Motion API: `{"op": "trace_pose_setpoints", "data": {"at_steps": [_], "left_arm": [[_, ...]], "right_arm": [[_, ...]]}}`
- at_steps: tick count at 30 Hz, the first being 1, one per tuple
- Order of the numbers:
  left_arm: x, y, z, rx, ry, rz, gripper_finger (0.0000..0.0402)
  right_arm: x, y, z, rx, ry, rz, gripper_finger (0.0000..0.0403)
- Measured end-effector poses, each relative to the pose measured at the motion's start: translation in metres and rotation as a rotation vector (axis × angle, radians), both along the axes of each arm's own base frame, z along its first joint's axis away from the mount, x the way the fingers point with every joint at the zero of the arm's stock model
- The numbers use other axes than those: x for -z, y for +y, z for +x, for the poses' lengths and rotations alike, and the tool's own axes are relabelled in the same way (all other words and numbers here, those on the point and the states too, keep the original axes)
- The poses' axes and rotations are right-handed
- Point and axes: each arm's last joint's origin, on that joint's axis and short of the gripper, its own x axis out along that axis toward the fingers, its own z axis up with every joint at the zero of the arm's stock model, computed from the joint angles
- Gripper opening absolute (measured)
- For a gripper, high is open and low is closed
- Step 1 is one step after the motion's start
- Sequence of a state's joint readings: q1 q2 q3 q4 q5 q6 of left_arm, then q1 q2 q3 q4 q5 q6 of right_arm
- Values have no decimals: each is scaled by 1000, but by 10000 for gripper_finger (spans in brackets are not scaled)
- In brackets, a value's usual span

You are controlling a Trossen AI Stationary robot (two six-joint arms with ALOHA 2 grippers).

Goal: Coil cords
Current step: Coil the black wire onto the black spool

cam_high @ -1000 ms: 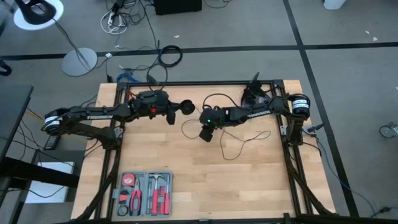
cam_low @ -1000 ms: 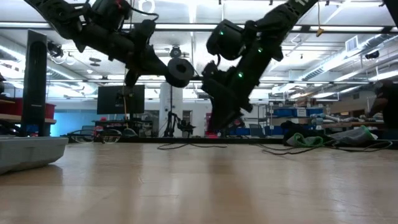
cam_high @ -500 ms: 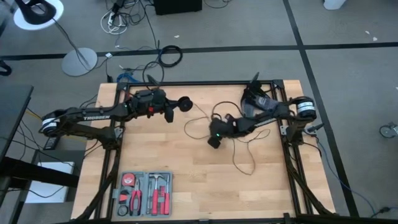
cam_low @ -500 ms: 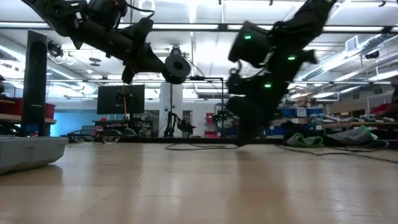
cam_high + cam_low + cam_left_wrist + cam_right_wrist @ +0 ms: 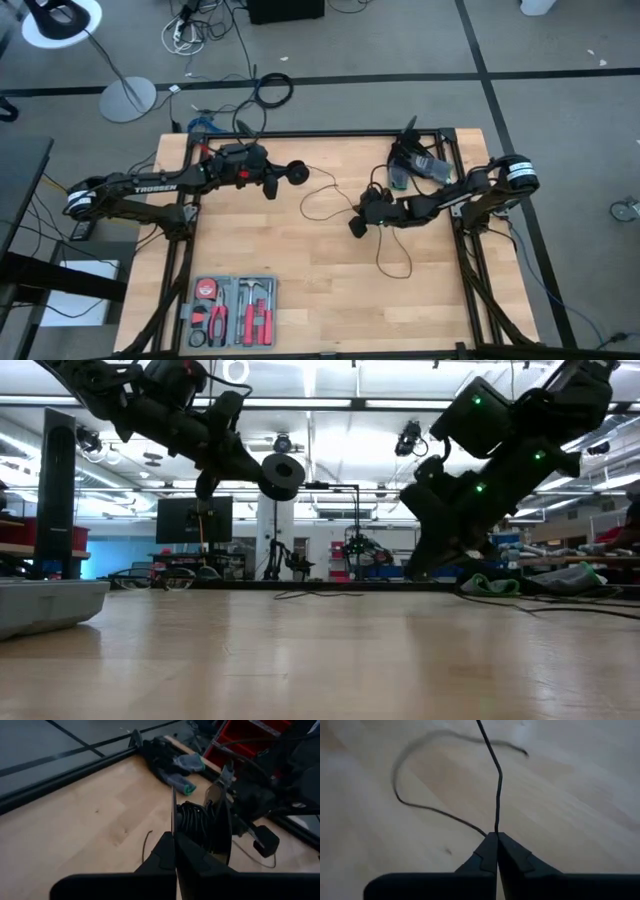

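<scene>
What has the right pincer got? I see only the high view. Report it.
Observer: The right wrist view shows the right pincer shut on the thin black cord, which runs straight out from its fingertips.
Operator: Now the other arm. Tell me its grip.
Observer: In the left wrist view, the left pincer is shut on the thin edge of a round black spool with cord wound around its core.
Operator: Give me the spool's height.
Observer: The low view shows it held well clear of the wooden table, up in the air.
</scene>
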State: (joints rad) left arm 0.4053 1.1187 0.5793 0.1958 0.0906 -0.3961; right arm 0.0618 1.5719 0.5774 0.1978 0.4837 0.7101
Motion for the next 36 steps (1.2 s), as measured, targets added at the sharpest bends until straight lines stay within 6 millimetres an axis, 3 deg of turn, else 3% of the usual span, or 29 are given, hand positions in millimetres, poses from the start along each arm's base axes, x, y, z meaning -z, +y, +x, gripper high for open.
{"op": "trace_pose_setpoints", "data": {"at_steps": [9, 16, 23, 36], "left_arm": [[0, 0, 0, -2, -1, 0, 0], [0, 0, 0, -2, 0, 1, 0], [0, 0, 0, 0, 0, 1, 0], [-1, 0, 0, 1, -10, 6, 0]], "right_arm": [[0, 0, 1, -32, -21, -39, 11], [-4, -3, 5, -48, -63, -66, 91], [-27, -16, 18, -103, -239, -240, 151], [-31, -34, 38, -164, -274, -262, 151]]}}
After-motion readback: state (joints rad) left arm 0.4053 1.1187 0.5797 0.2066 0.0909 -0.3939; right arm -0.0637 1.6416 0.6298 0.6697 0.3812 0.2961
